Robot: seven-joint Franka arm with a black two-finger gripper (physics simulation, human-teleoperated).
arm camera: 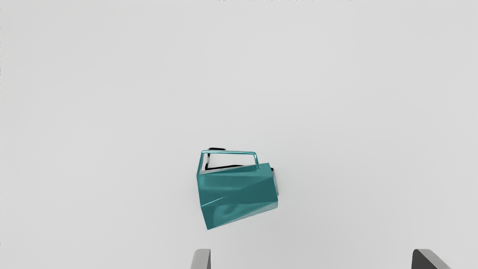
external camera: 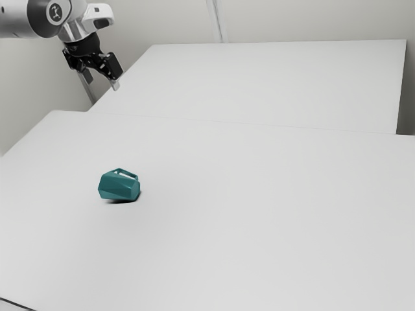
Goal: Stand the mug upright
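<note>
White tabletop [external camera: 259, 214] spreads beneath the raised black two-finger gripper [external camera: 102, 81], whose fingers stand wide apart, holding nothing. Well below the fingertips, and nearer the line of one finger than the other, the faceted teal mug [arm camera: 239, 190] lies on its side, its handle [arm camera: 229, 152] facing away from the fingers.

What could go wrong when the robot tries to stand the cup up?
The mug lies on its side, so a bump might roll or slide it. Its handle sticks out and could snag a finger. Its sides slant, so it might slip from the gripper.
</note>
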